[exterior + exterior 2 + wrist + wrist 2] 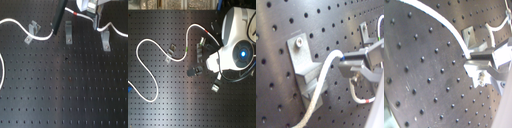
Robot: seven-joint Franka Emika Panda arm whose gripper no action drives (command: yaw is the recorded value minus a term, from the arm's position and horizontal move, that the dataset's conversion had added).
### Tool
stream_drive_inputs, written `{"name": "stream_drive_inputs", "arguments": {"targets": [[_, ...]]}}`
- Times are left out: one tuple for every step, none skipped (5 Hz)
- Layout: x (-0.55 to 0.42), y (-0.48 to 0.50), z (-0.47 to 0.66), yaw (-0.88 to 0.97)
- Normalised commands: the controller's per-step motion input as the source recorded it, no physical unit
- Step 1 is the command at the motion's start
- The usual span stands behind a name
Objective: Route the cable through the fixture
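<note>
Tool [348,67] clamped on the cable [320,87] at a bracket [303,67], centre of the first wrist view; cable not yet seated in that clip's notch, remaining brackets apparently still to thread

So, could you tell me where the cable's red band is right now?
In the first exterior view the red band sits near the top edge, just left of the gripper, above the middle clip.
</note>
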Motion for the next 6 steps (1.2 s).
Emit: {"name": "stream_drive_inputs", "arguments": {"targets": [[-0.031,0.101,0.12,0.94],[-0.034,0.116,0.13,0.92],[-0.52,-0.059,0.09,0.44],[-0.14,-0.138,0.0,-0.03],[-0.207,-0.217,0.03,0.0],[-0.318,-0.277,0.02,0.02]]}}
